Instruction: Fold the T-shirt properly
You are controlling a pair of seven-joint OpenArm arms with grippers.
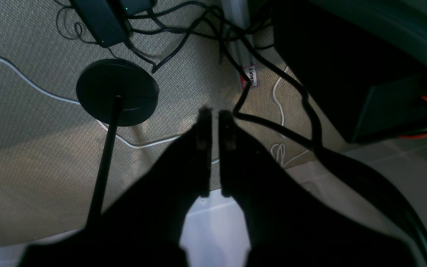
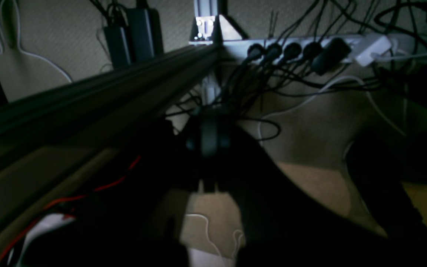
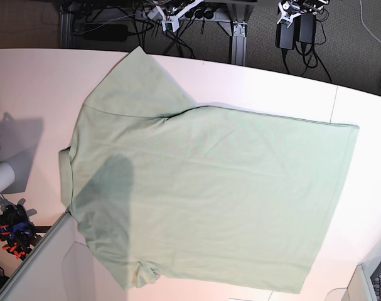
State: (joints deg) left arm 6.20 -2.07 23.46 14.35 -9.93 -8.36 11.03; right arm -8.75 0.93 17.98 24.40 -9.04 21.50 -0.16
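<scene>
Lies flat on white table (image 3: 14, 75): T-shirt (image 3: 215, 200), bottom sleeve bunched up. Left gripper (image 1: 215, 115) nearly shut, holding nothing. Right gripper (image 2: 209, 142) dark, blurry, shut, empty.

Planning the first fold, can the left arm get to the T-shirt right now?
Probably, though not immediately: the left gripper hangs shut past the table edge over carpet, at the top edge of the base view. Nothing lies on the flat T-shirt.

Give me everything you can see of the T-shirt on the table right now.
The T-shirt is pale mint green, soft-looking fabric, spread flat and unfolded on the white table. Its neck end points toward the base view's left and its hem toward the right. One short sleeve reaches toward the far edge; the other lies at the near edge. A dark shadow falls across its left part. No gripper touches it.
</scene>
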